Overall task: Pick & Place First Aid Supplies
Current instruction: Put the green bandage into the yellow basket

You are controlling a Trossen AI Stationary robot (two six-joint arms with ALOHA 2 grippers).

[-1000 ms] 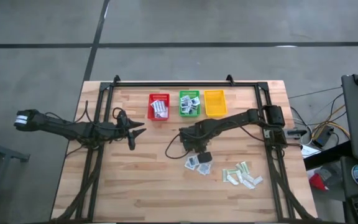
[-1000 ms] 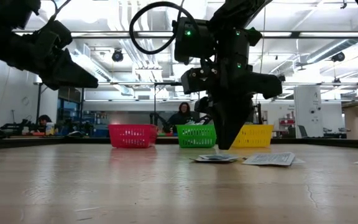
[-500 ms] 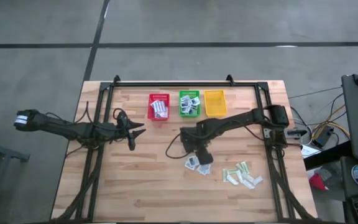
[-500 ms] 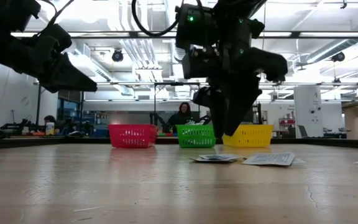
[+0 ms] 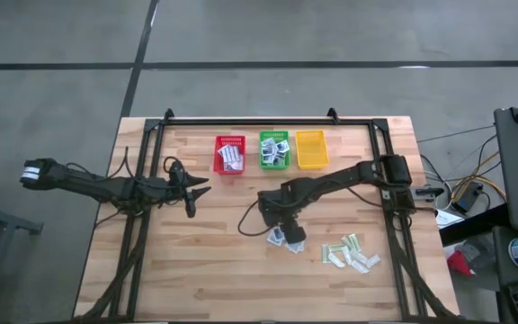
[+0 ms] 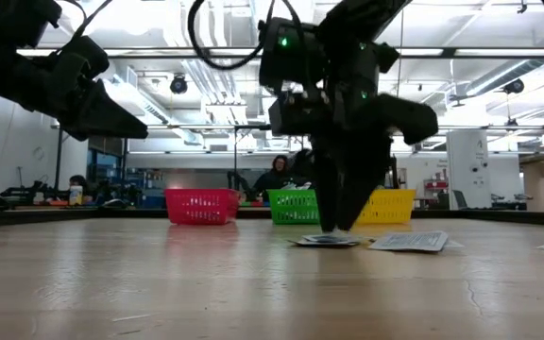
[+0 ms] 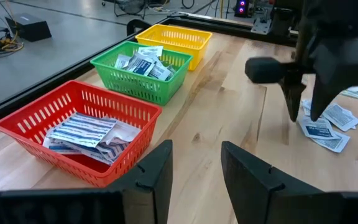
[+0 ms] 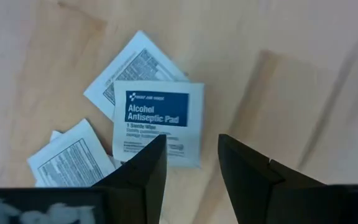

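Note:
Small square white-blue packets [image 5: 286,239] lie flat on the wooden table; one reading "Alcohol Antiseptic Pad" [image 8: 159,121] rests on top of other packets [image 8: 70,160]. My right gripper [image 8: 191,177] points down just over them, open, with the top packet beside one finger [image 8: 143,174]. The low view shows its tips [image 6: 340,225] close above the packets [image 6: 327,240]. Pale green-beige strips [image 5: 351,252] lie to the right. My left gripper [image 5: 200,189] waits open at the left, holding nothing.
At the table's far side stand a red basket [image 5: 230,154] with striped packets, a green basket [image 5: 274,150] with square packets and a yellow basket [image 5: 311,149]. A dark frame [image 5: 268,120] runs round the table. Bare wood lies in front of the baskets.
My right gripper has opened. It rose a little off the table, then came down again over the square packets, shifting slightly toward the table's left and near edges. The packets lie as before.

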